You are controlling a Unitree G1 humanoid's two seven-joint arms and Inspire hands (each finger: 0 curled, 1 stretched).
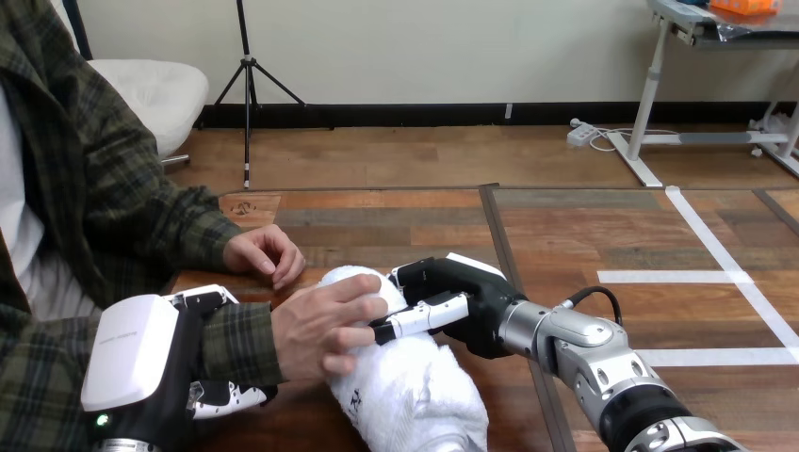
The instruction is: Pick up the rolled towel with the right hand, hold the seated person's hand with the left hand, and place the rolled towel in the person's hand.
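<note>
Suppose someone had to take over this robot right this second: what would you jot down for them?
Left hand: fingers curled round the person's wrist at the sleeve.
Right hand: closed on the rolled towel at its upper end.
The person's hand lies over that end, its fingers on the towel. The person's other hand rests on the table behind.
Done: wrist held, towel brought to the hand.
Left: probably let go of the towel once the person grips it, then draw both hands back.
</note>
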